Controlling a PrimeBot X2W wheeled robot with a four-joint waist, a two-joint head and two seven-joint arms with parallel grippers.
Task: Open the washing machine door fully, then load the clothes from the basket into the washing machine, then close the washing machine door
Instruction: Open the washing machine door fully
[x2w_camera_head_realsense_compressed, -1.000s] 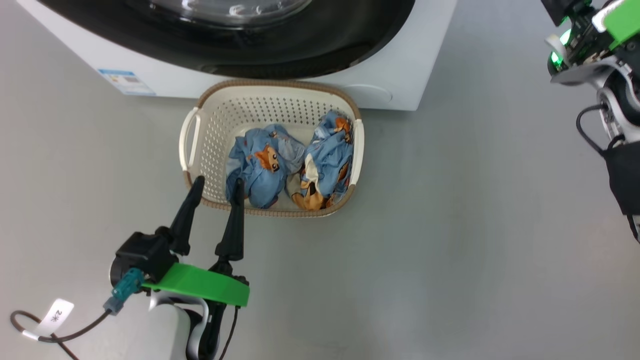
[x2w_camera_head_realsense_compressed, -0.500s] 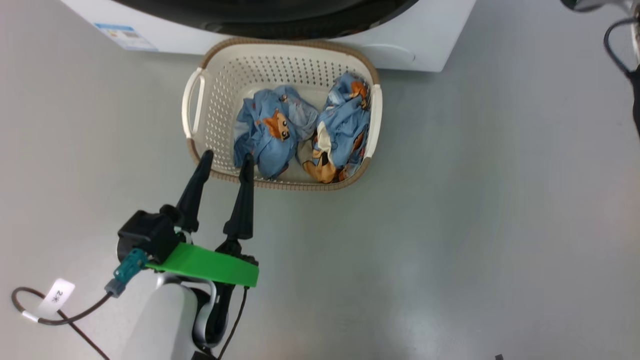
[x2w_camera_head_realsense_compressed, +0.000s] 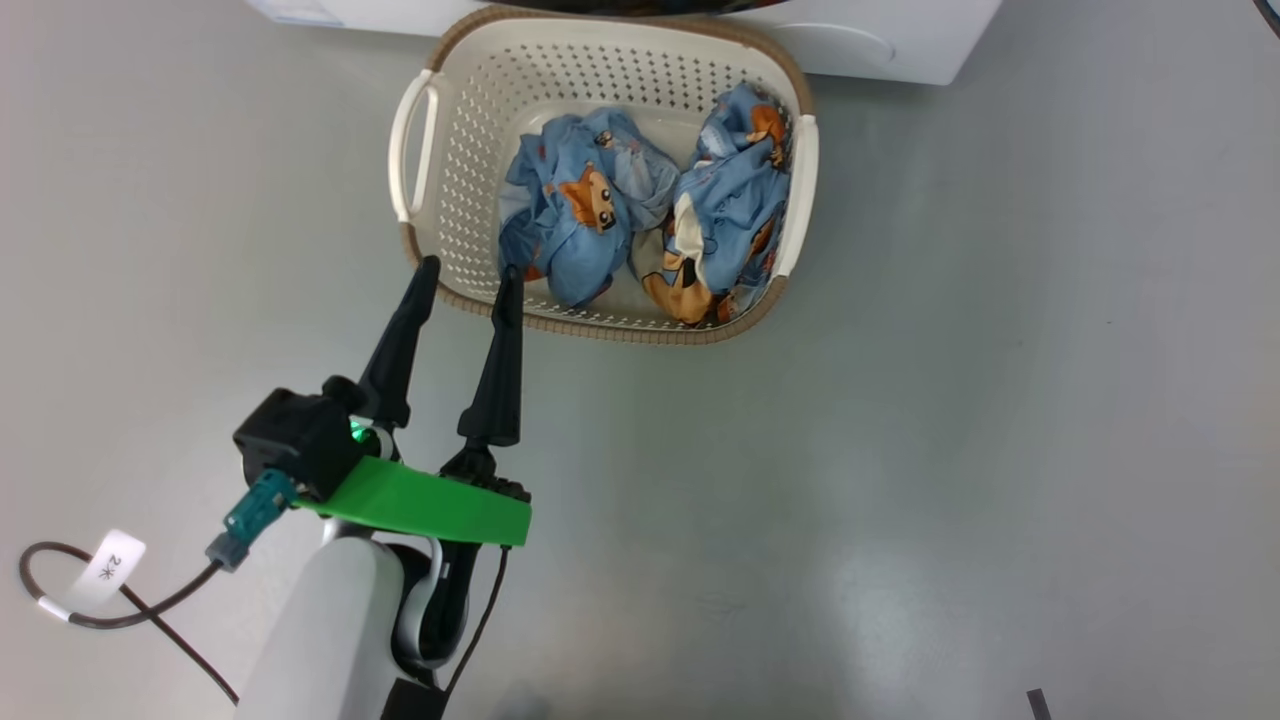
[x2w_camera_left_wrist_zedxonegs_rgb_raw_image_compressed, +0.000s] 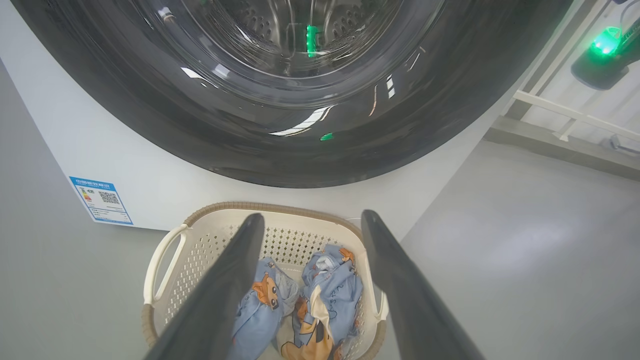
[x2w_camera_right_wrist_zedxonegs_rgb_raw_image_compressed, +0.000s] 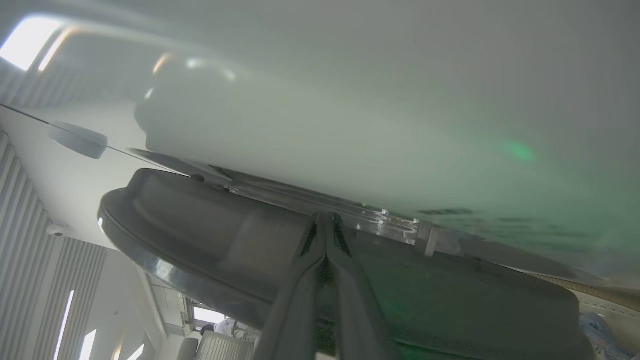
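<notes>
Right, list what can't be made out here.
Head view: the washing machine is cut by the top edge.
Left wrist view: label print too small; the left gripper hides part of the clothes.
Right wrist view: the washing machine door is too close and blurred to tell if it's ajar.

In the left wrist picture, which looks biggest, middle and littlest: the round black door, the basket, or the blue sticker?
1. washing machine door, biggest even though the picture edges cut it off.
2. basket.
3. blue sticker.

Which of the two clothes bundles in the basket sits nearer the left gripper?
The left-hand bundle, orange animal face up, just past the open left gripper; the other bundle lies against the right side of the basket.
</notes>
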